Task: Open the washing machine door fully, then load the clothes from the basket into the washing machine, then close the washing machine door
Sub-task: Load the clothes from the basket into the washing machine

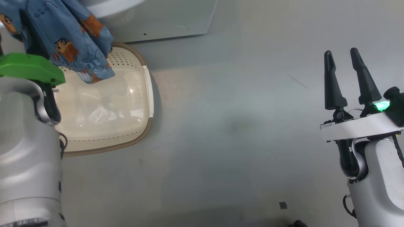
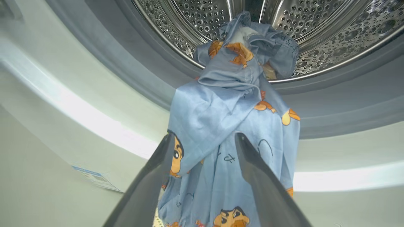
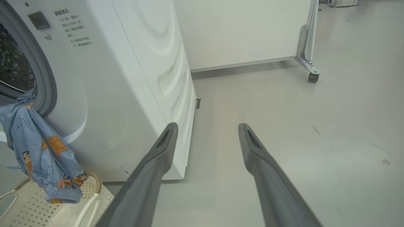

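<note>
Grey floor (image 1: 236,142) carries the basket (image 1: 150,94); our clothes (image 2: 233,104) hang half out of the washing machine (image 3: 126,78), left gripper (image 2: 204,135) and right gripper (image 1: 341,51) fingers spread, released. We fear the dangling weight may drag them out.

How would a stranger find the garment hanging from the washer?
Start at the big white front-loading washing machine and its shiny perforated steel drum. Over the opening's lower lip hangs a soft light-blue fabric garment, down toward the cream-white perforated plastic basket. It carries orange-brown cartoon prints.
</note>
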Available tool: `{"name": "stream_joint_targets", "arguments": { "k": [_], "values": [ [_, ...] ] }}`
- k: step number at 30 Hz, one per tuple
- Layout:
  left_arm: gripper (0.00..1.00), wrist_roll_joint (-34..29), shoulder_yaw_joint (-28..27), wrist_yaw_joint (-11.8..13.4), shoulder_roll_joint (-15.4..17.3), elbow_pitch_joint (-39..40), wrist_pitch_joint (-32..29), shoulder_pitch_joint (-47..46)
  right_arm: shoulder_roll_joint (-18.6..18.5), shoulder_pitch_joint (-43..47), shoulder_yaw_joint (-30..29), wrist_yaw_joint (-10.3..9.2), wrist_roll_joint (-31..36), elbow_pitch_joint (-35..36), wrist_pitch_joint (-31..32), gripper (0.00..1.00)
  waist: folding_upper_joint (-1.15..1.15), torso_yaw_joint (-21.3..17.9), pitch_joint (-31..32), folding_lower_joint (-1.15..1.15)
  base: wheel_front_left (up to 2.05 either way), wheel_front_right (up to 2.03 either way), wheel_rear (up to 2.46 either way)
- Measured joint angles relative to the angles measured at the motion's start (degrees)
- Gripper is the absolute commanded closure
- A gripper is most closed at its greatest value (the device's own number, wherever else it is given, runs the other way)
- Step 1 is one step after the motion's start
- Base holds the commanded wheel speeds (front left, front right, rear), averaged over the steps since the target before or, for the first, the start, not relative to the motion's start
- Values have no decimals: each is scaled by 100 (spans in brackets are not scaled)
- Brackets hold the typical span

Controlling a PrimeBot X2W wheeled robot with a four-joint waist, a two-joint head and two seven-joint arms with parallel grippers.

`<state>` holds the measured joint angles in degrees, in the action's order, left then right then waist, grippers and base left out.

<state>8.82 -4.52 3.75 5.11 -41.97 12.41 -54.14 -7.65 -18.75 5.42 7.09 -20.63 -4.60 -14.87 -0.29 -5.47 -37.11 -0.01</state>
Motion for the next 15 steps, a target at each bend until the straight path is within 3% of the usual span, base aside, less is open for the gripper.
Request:
{"name": "stream_joint_targets", "arguments": {
  "k": [15],
  "values": [
    [0, 327, -86, 1, -328, 939, 129, 1492, -159, 264, -193, 0, 56, 53, 0, 0, 0, 175, 159, 0, 0, 0, 0]
  ]
}}
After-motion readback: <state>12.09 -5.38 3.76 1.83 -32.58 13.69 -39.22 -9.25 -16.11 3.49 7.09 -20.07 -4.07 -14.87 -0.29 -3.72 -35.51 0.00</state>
